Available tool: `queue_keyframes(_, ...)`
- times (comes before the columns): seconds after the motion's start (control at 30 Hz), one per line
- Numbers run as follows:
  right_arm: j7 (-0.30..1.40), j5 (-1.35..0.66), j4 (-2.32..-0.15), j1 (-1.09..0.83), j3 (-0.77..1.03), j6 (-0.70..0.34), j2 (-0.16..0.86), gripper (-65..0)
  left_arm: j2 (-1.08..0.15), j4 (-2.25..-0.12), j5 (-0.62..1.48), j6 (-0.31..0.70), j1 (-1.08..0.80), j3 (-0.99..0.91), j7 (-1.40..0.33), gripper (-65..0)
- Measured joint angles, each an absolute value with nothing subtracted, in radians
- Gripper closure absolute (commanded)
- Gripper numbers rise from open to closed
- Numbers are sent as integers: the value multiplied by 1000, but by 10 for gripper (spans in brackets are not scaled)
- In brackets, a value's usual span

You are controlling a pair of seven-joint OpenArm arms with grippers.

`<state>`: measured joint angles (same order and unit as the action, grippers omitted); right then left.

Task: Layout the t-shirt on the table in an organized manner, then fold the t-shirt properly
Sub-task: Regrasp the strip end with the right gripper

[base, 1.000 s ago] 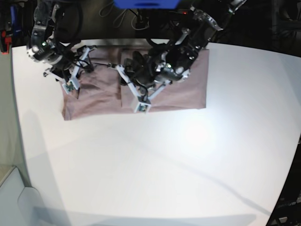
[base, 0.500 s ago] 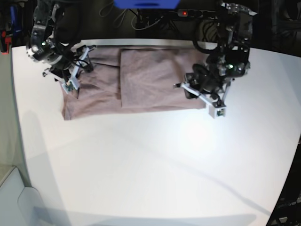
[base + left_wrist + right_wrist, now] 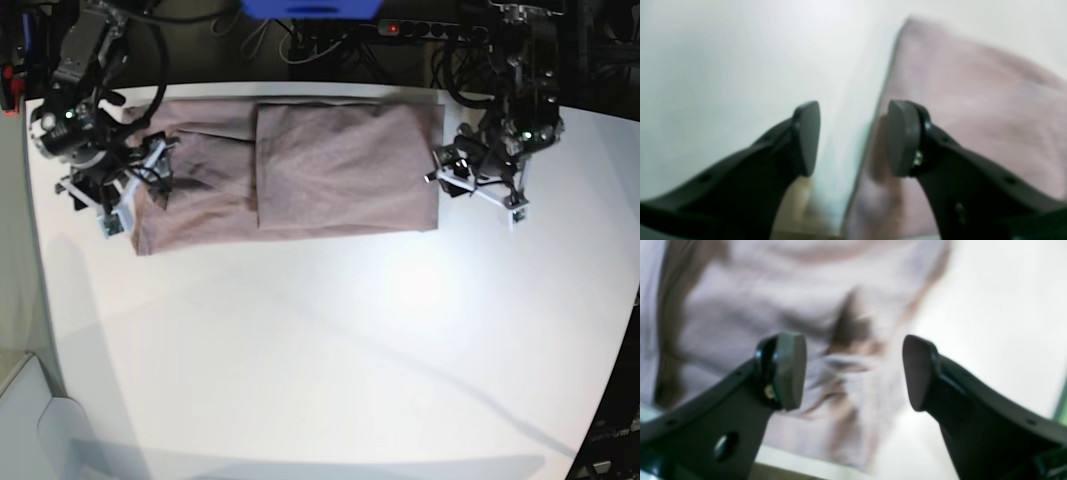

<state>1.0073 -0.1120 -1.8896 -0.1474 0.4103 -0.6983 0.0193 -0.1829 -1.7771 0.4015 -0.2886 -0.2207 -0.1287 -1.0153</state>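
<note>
Both grippers, left and right, have left the soft mauve shirt; fingers parted, empty, over the matte white table.

Left gripper moved off the t-shirt, now just past its edge, jaws apart. Right gripper let go and pulled outward.

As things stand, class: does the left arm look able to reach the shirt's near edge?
Probably yes. The left gripper hangs open just beside the shirt, whose edge lies flat on the table right under one finger, with nothing between them.
</note>
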Motion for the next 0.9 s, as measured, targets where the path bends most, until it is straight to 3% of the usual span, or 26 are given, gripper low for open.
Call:
queue_keyframes(0.47, 1077, -117, -1600, -6, 457, -699, 15, -481, -183, -1768, 401, -289, -221, -123, -960, -318)
queue_keyframes(0.9, 968, -145, -1475, 38, 489, -697, 25, -456, -183, -1742, 396, -289, -218, -128, -948, -318)
